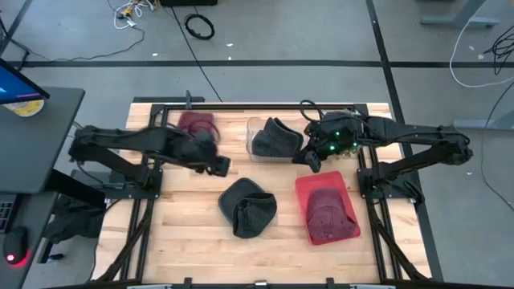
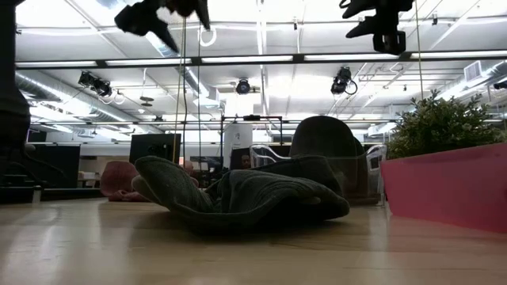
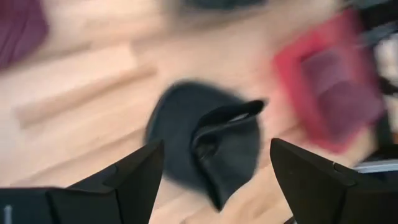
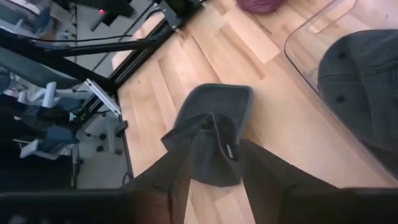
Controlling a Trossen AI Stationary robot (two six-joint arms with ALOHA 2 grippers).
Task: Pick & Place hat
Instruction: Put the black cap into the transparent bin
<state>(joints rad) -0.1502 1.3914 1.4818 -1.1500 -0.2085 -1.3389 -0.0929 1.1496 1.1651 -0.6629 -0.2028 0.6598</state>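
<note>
Grey floor (image 1: pixel 289 40) with dark seams and loose cables (image 1: pixel 199 26); ceiling (image 2: pixel 261 39) with strip lights and ducts; plant (image 2: pixel 440 123) at right.

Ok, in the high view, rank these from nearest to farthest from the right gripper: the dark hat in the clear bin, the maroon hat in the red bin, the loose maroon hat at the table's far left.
1. Dark hat in the clear bin, just left of the right gripper.
2. Maroon hat in the red bin, toward the table's near edge.
3. Loose maroon hat, far-left corner, beside the left arm.

Potted plant (image 2: pixel 438 120), wooden table (image 1: pixel 193 217)
</note>
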